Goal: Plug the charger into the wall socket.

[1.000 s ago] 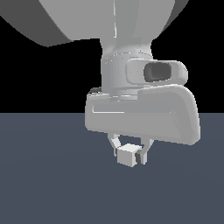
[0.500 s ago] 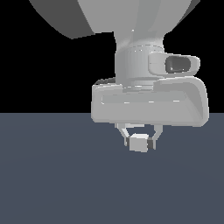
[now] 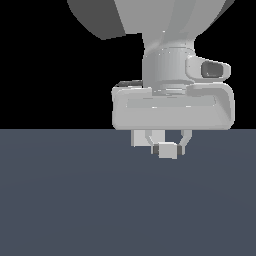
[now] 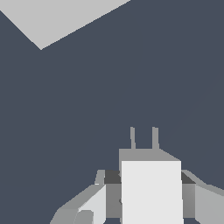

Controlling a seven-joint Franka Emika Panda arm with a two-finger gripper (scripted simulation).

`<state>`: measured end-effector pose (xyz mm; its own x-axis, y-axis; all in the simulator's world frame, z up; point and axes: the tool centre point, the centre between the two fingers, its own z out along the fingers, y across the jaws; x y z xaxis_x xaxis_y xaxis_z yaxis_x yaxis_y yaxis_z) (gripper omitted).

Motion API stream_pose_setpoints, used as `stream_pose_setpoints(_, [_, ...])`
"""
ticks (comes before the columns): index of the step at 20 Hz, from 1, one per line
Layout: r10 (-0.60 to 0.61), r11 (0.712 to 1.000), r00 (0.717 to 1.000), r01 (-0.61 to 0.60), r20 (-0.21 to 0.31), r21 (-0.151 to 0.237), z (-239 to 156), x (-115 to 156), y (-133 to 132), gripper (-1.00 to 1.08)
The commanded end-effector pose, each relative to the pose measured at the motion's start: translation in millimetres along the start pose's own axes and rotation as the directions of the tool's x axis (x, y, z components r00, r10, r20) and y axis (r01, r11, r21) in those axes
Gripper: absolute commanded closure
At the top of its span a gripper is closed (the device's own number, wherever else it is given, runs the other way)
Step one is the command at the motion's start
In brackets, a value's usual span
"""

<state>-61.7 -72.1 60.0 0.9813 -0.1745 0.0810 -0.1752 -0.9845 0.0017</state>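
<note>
Two fingers clamping charger above tabletop; wall socket only partly seen, risking prongs missing holes.

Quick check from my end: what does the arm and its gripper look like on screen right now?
The arm is plain light grey with rounded segments and a wide boxy hand, a dark-lensed camera housing on its side. The gripper has short grey fingers with dark inner pads. No cables or markings show.
</note>
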Motion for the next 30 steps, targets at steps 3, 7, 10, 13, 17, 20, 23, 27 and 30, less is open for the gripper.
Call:
stream_pose_setpoints(3, [-0.110,0.994,0.994,0.110,-0.001,0.009,-7.5,12.3,4.3,1.08])
stream_pose_setpoints(7, [-0.206,0.978,0.979,0.206,-0.002,0.017,-14.1,23.7,6.9,1.08])
stream_pose_setpoints(10, [-0.279,0.960,0.960,0.279,-0.003,0.023,-19.0,32.6,8.0,1.08])
stream_pose_setpoints(13, [-0.344,0.939,0.939,0.344,-0.005,0.028,-23.5,40.9,8.4,1.08])
stream_pose_setpoints(17, [-0.415,0.909,0.910,0.415,-0.007,0.034,-28.4,50.1,7.9,1.08])
stream_pose_setpoints(20, [-0.455,0.890,0.890,0.455,-0.008,0.038,-31.2,55.5,7.2,1.08])
stream_pose_setpoints(23, [-0.485,0.874,0.875,0.485,-0.009,0.041,-33.2,59.5,6.4,1.08])
stream_pose_setpoints(27, [-0.507,0.861,0.862,0.507,-0.009,0.043,-34.8,62.6,5.4,1.08])
stream_pose_setpoints(30, [-0.512,0.858,0.859,0.512,-0.009,0.043,-35.0,63.3,5.0,1.08])
